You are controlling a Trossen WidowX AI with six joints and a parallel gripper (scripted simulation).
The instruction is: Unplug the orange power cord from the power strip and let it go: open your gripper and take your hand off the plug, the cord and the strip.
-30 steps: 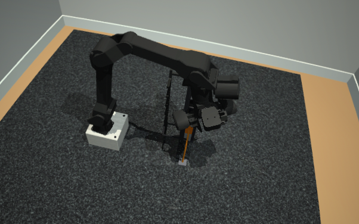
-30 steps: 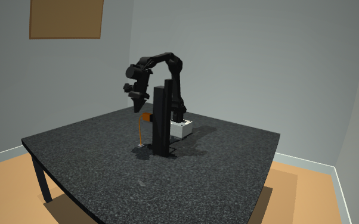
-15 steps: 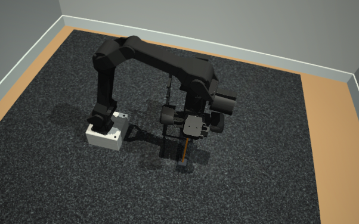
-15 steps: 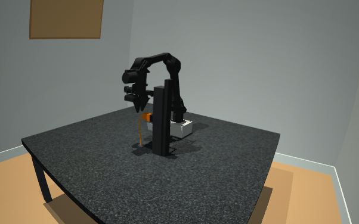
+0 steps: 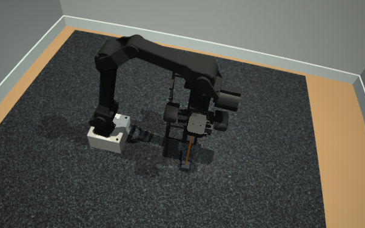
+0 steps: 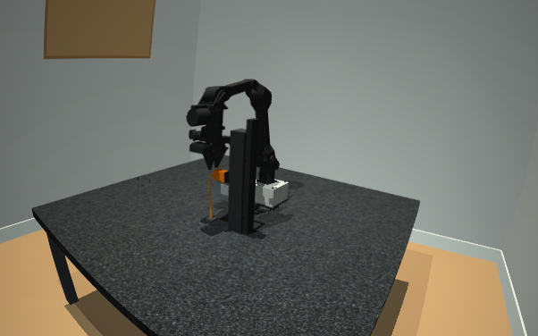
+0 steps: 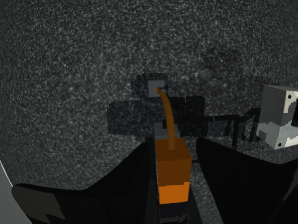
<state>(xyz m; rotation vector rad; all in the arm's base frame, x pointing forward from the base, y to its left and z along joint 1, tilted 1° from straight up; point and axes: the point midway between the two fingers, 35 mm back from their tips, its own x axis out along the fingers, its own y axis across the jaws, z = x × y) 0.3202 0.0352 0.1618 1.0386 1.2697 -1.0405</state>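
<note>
The orange plug [image 6: 221, 175] [image 7: 173, 169], blocky with 1 brighter band, sits in the raised black power strip [image 6: 239, 179]. Its thin orange cord [image 5: 188, 150] [image 6: 209, 194] [image 7: 169, 117] curves down to a small grey block on the tabletop.
</note>
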